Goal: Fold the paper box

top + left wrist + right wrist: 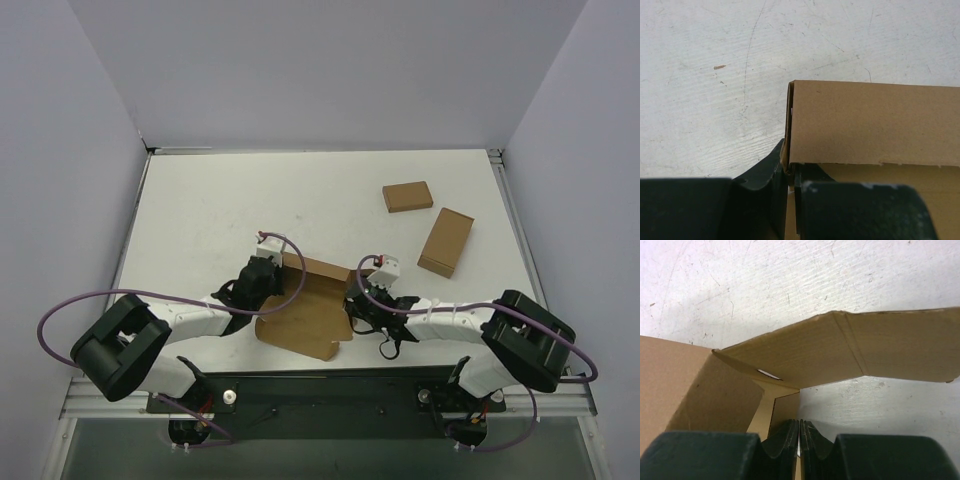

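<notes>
Top view, box: we see the paper box (305, 315) half-folded on the table (220, 210) near its front edge, between the arms. Two small boxes (407, 196) lie close together at the back right.
Top view, arms: the left gripper (275, 278) is at the box's far left corner and the right gripper (355, 308) at its right side.
Left wrist, grip: we see the fingers (760, 177) clamped on the end edge of the paper box (875, 122), where a wall stands upright.
Right wrist, grip: the fingers (782, 440) are pressed almost together, with a thin sliver of the paper box (840, 350) between them.

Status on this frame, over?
Left fingers clamped on paper box wall. Right fingers pinching a flap. Box partly folded. Two small boxes close together, not blocking.
</notes>
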You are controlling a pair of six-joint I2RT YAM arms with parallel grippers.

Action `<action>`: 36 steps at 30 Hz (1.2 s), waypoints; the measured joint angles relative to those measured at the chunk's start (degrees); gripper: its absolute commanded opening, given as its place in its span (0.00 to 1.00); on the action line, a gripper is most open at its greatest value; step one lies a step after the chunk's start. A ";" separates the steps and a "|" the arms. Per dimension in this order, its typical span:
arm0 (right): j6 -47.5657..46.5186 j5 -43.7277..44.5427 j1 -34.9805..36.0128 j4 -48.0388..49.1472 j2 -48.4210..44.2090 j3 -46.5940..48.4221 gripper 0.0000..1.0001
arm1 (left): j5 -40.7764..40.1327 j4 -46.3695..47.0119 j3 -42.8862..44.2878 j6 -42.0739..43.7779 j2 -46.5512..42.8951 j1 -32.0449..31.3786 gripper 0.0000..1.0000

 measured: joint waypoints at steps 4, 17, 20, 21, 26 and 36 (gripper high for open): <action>-0.48 -0.83 -0.24 1.79 2.08 0.00 0.09 | -0.50 -0.04 0.22 0.33 0.24 0.02 0.00; -2.82 -1.86 -0.55 1.90 3.04 1.46 0.27 | -2.75 -0.39 0.46 1.03 0.52 0.63 0.00; -4.17 -1.84 -0.17 -3.52 -3.41 1.46 0.37 | -1.18 -0.37 0.50 0.55 0.50 2.01 0.00; -5.03 -1.84 -0.20 -4.90 -6.36 1.46 0.39 | -0.79 -0.37 0.52 0.42 0.48 2.29 0.00; -11.26 -4.50 -3.41 -9.77 -20.63 1.66 0.58 | 0.44 -0.37 0.52 0.37 0.42 2.71 0.00; -22.29 -23.54 -29.42 -9.42 -20.65 4.50 0.67 | 2.05 -0.26 0.52 0.22 0.39 2.78 0.00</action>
